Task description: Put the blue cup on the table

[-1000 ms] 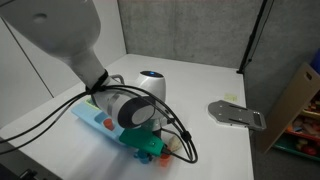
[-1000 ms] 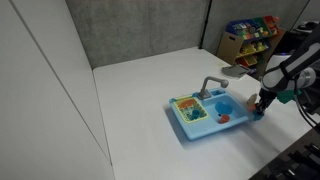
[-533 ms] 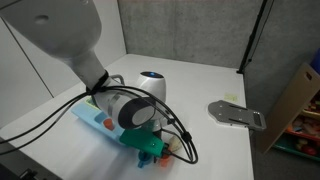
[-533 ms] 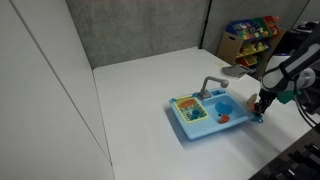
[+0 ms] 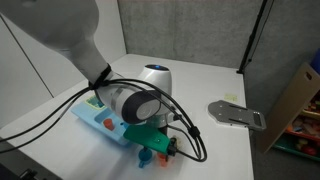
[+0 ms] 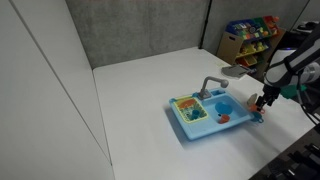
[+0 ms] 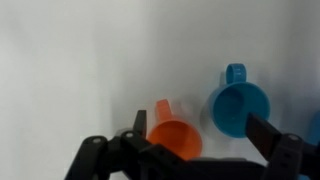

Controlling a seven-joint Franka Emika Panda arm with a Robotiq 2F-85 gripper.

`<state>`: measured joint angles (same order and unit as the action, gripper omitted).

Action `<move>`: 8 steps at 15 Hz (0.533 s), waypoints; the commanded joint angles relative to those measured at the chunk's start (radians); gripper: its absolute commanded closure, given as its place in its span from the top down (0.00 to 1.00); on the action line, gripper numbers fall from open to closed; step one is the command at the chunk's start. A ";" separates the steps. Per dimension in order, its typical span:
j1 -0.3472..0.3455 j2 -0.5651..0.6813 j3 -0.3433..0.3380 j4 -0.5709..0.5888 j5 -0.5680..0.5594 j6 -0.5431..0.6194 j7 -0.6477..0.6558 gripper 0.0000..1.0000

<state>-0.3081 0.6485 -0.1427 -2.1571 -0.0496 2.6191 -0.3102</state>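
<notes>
Blue plastic toy cup (image 7: pixel 238 108) is sitting on the plain white tabletop (image 7: pixel 60 60), mouth up, with its little handle pointing toward the top of the wrist view. In an exterior view the cup (image 6: pixel 257 117) is just off the end of the light-blue toy sink with the grey tap (image 6: pixel 190 126), outside the basin and on bare table.

The Robotiq gripper (image 7: pixel 195 122) hangs right over that spot with its jaws spread apart, nothing clamped between them. The blue cup is close to one finger (image 7: pixel 270 138), and a small orange plastic cup (image 7: pixel 175 137) of about the same size is next to the other. I honestly can't tell if either cup touches a finger pad. The two cups are side by side but not touching.

From the other side the arm blocks some of it, but you still catch both cups below the gripper (image 5: pixel 158 150) by the sink's end. A flat grey device with a handle (image 5: pixel 238 114) lies well apart from the sink.
</notes>
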 commanded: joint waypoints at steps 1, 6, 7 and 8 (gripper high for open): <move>0.022 -0.067 -0.029 -0.015 -0.023 -0.056 0.052 1.00; 0.033 -0.130 -0.045 -0.015 -0.013 -0.135 0.100 1.00; 0.033 -0.144 -0.046 -0.017 -0.012 -0.149 0.104 1.00; 0.034 -0.158 -0.046 -0.020 -0.012 -0.160 0.109 1.00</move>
<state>-0.2843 0.5500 -0.1778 -2.1576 -0.0496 2.5056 -0.2360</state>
